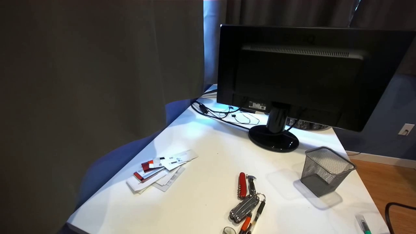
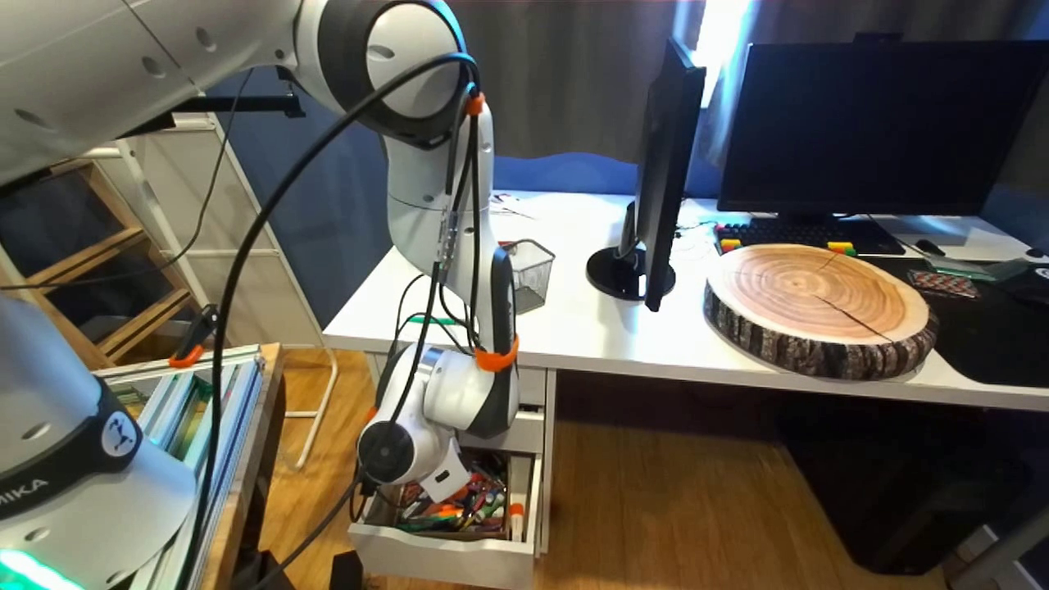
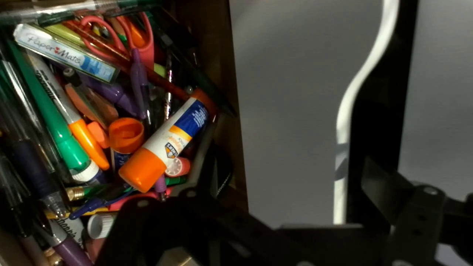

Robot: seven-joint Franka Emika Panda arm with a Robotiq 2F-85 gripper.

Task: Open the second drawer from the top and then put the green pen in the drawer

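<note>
A drawer [image 2: 447,559] is pulled out under the desk in an exterior view, below other drawer fronts [image 2: 524,432]. It holds a brown box full of pens, markers and scissors, with a glue stick [image 3: 162,144] on top in the wrist view. The green pen [image 1: 364,225] lies on the desk near its edge; it also shows in an exterior view [image 2: 434,320] behind the arm's cables. My gripper [image 3: 295,166] is open with nothing between its fingers. One finger is over the box's side, the other over a dark gap past a grey panel. The arm hides the gripper in the exterior view.
A mesh pen cup [image 1: 325,172], multitools [image 1: 245,208] with pens, a paper pile [image 1: 159,172] and a monitor [image 1: 292,78] stand on the desk. A wood slab [image 2: 819,311] lies farther along. The desk edge overhangs the drawers. Cables hang along the arm.
</note>
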